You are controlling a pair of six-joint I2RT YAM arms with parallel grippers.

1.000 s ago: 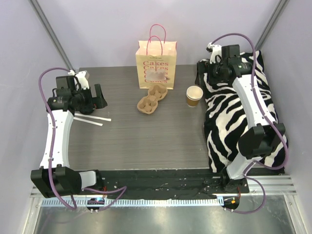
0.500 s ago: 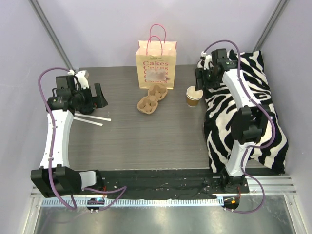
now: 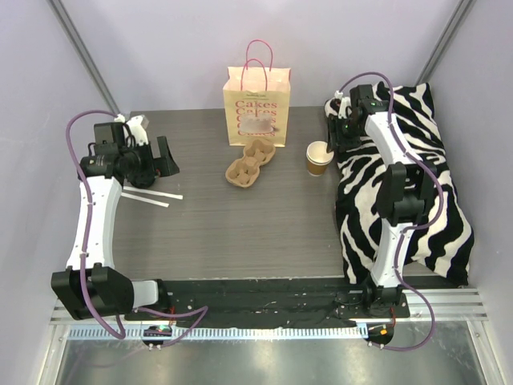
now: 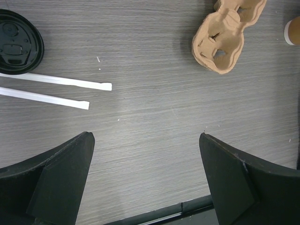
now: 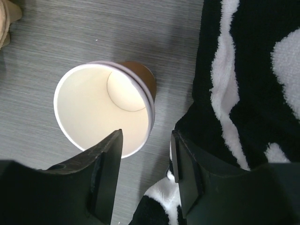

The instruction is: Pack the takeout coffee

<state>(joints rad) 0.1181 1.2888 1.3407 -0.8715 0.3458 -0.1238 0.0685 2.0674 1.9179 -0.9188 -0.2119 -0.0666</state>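
Stage: early, nothing packed | paper cup (image 3: 319, 157): empty, lidless, upright on the table beside zebra cloth (image 3: 361, 216) | right gripper (image 5: 146, 136): parted, straddling cup rim, not clamped | left gripper (image 4: 145, 136): spread wide, idle | black lid (image 4: 18, 42), cup carrier (image 3: 250, 163), Cakes bag (image 3: 257, 106): unused.

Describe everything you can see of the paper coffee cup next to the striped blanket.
The paper cup stands upright on the grey wood-grain table, lidless and empty, showing a cream interior, a white rolled rim and a brown outer wall. It sits right beside the edge of the zebra-striped cloth; whether they touch is unclear. The right gripper hovers above with open jaws straddling the rim's near-right side, not visibly clamping it.
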